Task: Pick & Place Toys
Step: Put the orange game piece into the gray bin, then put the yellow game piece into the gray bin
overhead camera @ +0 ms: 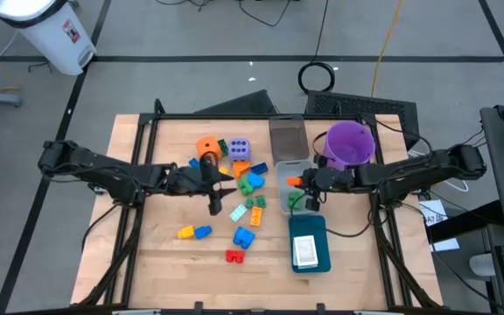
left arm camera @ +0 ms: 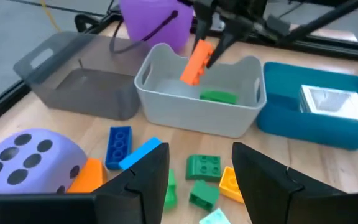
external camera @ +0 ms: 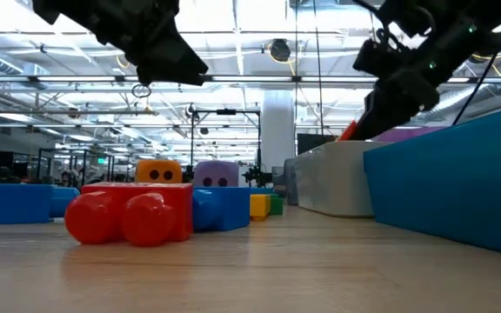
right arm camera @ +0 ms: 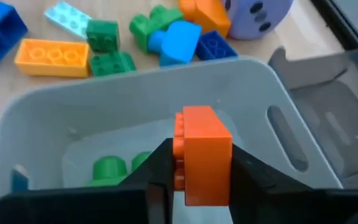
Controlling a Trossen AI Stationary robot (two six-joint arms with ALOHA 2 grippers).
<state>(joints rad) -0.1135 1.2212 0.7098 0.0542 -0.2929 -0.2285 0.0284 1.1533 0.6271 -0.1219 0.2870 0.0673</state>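
Several small coloured blocks [overhead camera: 250, 194] lie on the table's middle, with an orange die [overhead camera: 206, 146] and a lavender die [overhead camera: 240, 149] behind them. My right gripper [overhead camera: 297, 182] is shut on an orange block [right arm camera: 201, 149] over the light grey bin [overhead camera: 280, 199]. A green block [right arm camera: 112, 167] lies on the bin's floor. My left gripper [left arm camera: 201, 180] is open and empty, well above and somewhat to the left of the green and yellow blocks [left arm camera: 205, 168] just left of the bin. A white card [overhead camera: 305, 251] lies in the teal tray [overhead camera: 322, 229]. My right gripper pinches the orange block's two opposite sides [right arm camera: 180, 163] between its two fingers. The fingers slant down from the table's right. The block [left arm camera: 197, 61] hangs tilted below the fingertips, lifted clear above the inside of the grey bin.
A purple bucket [overhead camera: 350, 144] stands at the far right, and a dark clear bin [overhead camera: 287, 137] beside it. A red block [overhead camera: 234, 255], a blue block [overhead camera: 244, 237] and a yellow-blue pair [overhead camera: 194, 232] lie nearer the front edge. Bare wood shows at the table's left and front.
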